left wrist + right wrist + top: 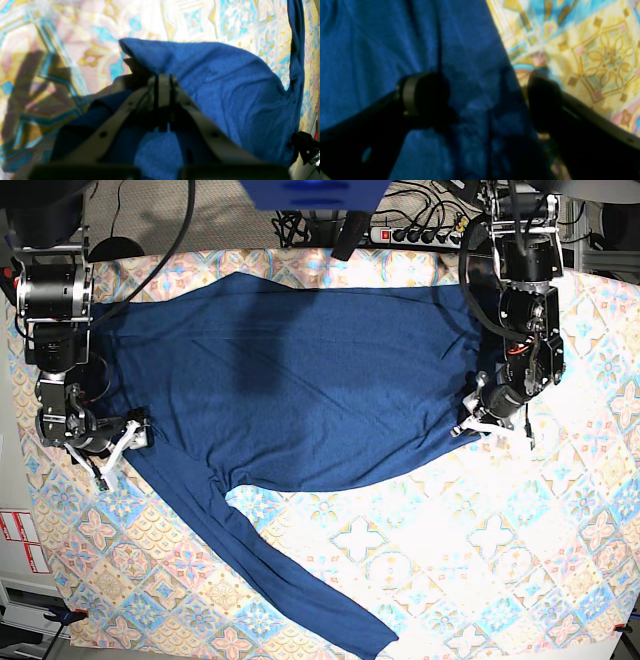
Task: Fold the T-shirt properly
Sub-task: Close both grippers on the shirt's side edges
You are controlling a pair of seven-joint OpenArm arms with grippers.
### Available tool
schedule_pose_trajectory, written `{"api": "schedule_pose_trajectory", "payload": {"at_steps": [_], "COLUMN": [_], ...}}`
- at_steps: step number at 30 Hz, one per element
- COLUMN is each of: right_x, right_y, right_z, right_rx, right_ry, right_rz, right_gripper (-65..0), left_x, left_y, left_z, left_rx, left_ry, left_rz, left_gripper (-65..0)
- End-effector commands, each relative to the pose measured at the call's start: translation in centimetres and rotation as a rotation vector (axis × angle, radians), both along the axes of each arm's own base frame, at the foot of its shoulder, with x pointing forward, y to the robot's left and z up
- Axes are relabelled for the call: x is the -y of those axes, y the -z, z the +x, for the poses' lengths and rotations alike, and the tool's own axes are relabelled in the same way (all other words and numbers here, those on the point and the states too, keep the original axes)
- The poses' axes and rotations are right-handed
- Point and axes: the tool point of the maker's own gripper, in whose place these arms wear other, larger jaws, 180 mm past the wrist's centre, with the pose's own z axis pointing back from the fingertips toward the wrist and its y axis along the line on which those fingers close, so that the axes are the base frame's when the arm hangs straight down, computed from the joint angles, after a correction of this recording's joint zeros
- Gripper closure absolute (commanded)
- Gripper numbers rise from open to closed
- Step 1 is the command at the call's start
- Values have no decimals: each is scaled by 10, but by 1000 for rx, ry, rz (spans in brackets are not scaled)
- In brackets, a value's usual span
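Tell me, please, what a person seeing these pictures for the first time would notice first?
First, the big dark blue T-shirt, spread across the pastel tile-patterned tablecloth, with one long sleeve trailing toward the table's near edge. Next, the two arms at the shirt's opposite ends: the left gripper is shut on a fold of the fabric, while the right gripper is open over the shirt's edge.
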Motion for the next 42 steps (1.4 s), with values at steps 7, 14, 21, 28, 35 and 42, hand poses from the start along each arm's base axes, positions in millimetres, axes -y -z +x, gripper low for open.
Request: {"api": "schedule_pose_trajectory", "payload": {"at_steps": [7, 14, 21, 28, 35, 42], "right_x": [10, 7, -8, -17, -16, 3], "right_y": [-16, -18, -17, -15, -12, -27], "right_z": [16, 20, 14, 7, 2, 12], "right_rx": [68, 96, 80, 67, 64, 136], "right_ry": [20, 16, -59, -101, -93, 25], "right_rz": [9, 20, 74, 112, 116, 169], "right_gripper": [-493, -329, -220, -127, -7, -4], "left_x": [-4, -4, -4, -4, -6, 1], "left_y": [-14, -14, -11, -10, -11, -39], "left_z": [12, 12, 8, 6, 7, 10], "left_rx": [50, 50, 40, 36, 41, 121], "left_ry": [-2, -2, -2, -2, -1, 29], "left_rz": [7, 7, 7, 7, 13, 35], "left_gripper": [0, 0, 0, 0, 0, 0]}}
